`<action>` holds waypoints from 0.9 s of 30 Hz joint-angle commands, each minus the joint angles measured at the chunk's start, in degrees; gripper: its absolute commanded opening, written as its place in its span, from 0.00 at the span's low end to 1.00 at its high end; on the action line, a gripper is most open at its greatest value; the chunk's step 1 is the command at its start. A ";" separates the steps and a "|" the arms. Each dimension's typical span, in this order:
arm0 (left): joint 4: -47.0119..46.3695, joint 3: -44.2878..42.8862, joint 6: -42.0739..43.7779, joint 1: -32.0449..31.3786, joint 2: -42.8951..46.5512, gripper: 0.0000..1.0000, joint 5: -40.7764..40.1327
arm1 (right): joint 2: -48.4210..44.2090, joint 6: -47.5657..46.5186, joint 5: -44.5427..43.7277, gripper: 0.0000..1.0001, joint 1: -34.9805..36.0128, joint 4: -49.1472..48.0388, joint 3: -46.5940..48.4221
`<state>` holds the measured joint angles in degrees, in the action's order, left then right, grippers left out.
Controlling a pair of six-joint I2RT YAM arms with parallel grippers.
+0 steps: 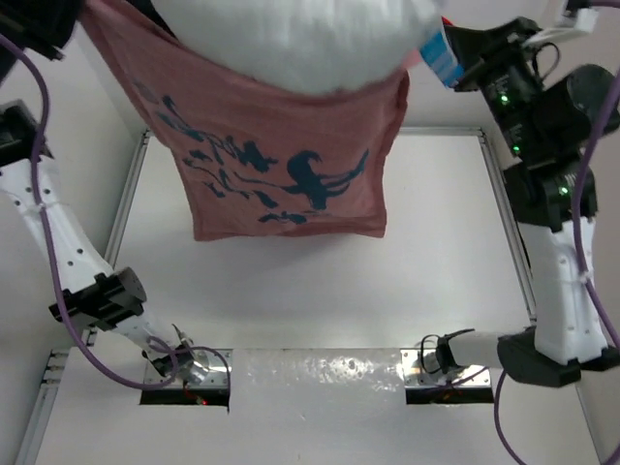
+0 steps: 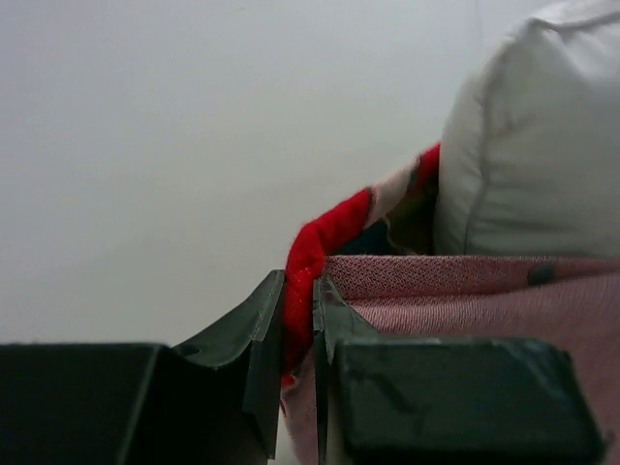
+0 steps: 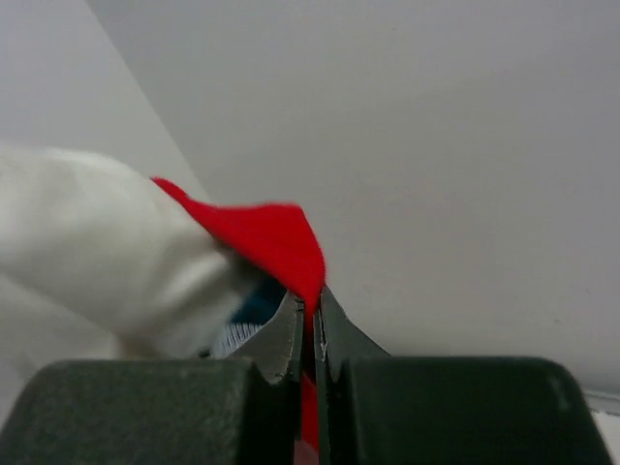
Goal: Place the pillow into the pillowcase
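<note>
Left hand (image 2: 298,291) is pinched nearly closed on the rolled red hem of the pillowcase (image 1: 281,165), with the fabric edge caught between its jaws. Right hand (image 3: 308,305) is clamped in the same way on a red corner of the opening at the opposite side. Between the two grips the mouth of the case is stretched wide and held up well above the surface (image 1: 320,300), and the printed body of the case hangs down from it. The pillow (image 1: 291,39) sits in that mouth. Its lower part appears to have passed the hem, while a plump white mass bulges out above the rim and runs off the top of the overhead view, so how much is outside cannot be told exactly. The lower stretch of the case hangs flat and limp, which suggests the pillow has not reached the bottom. By this reading the insertion is begun but only partly done. What is left is to work the pillow down to the closed end and draw the hem over the exposed part.
</note>
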<state>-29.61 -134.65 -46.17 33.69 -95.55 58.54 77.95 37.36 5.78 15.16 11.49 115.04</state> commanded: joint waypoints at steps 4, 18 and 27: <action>-9.07 -27.05 -13.50 9.35 -11.22 0.00 -12.90 | 12.00 -1.52 -1.67 0.00 -1.27 1.45 32.64; 0.34 -1.96 1.52 3.75 -0.97 0.00 -8.62 | 2.42 -9.50 -12.00 0.00 -1.18 -5.33 12.78; 5.25 -2.02 5.39 -0.29 -4.12 0.00 -8.45 | 9.76 -11.00 -13.17 0.00 -1.27 2.67 18.99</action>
<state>-27.44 -135.81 -44.84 33.63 -97.93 58.85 87.83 28.01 2.00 16.25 20.67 130.19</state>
